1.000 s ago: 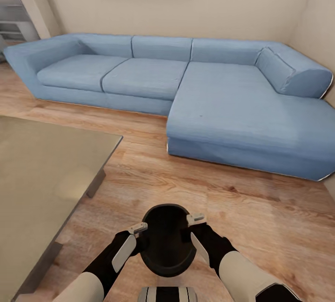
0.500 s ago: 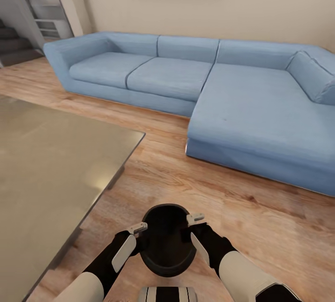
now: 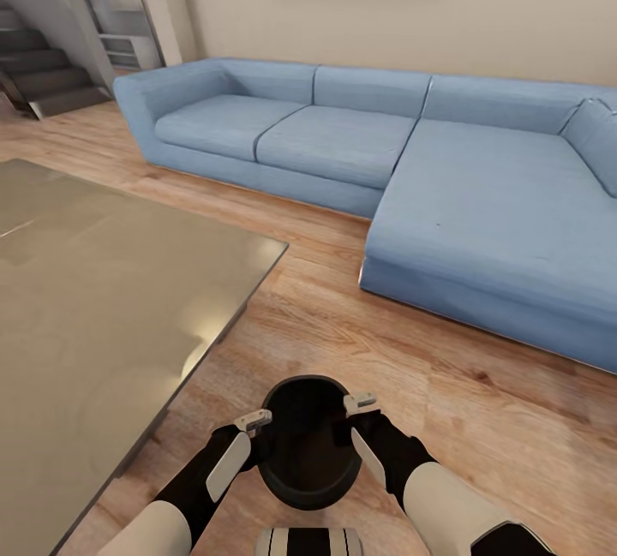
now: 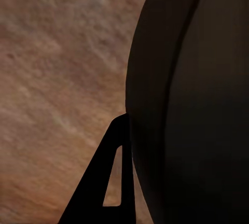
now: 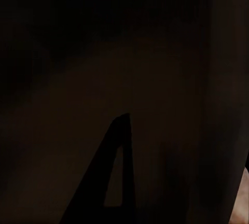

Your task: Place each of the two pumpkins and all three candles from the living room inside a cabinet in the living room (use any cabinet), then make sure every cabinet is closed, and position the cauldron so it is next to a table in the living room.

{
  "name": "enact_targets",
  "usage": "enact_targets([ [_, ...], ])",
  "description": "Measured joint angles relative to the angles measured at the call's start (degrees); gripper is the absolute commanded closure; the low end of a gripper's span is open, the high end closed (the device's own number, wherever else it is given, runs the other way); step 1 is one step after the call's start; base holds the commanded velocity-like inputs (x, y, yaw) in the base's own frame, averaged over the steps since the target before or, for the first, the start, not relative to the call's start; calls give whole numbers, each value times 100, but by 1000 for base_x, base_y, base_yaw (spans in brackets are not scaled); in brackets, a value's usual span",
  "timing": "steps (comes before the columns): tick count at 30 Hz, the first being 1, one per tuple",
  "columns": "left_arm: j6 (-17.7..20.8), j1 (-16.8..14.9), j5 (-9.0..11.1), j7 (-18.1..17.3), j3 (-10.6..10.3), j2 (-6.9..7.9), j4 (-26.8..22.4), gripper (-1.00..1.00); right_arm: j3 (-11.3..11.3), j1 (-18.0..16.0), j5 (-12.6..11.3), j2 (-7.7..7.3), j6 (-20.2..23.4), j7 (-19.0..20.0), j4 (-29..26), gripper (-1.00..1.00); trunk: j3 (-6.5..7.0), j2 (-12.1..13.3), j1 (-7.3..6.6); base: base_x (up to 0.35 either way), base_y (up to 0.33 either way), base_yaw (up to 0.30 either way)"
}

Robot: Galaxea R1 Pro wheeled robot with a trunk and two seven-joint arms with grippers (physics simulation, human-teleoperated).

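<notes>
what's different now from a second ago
The camera has swung left with the robot: the sofa and table slid right in the head view, and stairs came into sight. That is the view shifting, not those things. The cauldron stays held between the left claw and right claw.

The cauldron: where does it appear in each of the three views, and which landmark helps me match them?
Head view: the cauldron sits at bottom centre, between the left gripper and the right gripper.
Left wrist view: its black curved wall covers the right part, beside one dark finger.
Right wrist view: its dark wall spans almost the whole picture.
Shared landmark: the wooden floor, also seen in the left wrist view.
</notes>
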Motion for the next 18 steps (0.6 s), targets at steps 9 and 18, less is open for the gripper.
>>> enact_targets([
  [9,-107,1,-42,-37,-2,1,-14,-100,2,1,-15,0,13,0,-9,-100,0,1,1,0,0,1],
  [18,-105,2,-64,-40,8,2,-19,-100,-2,0,4,0,16,-8,-9,-100,0,1,2,0,0,0],
])
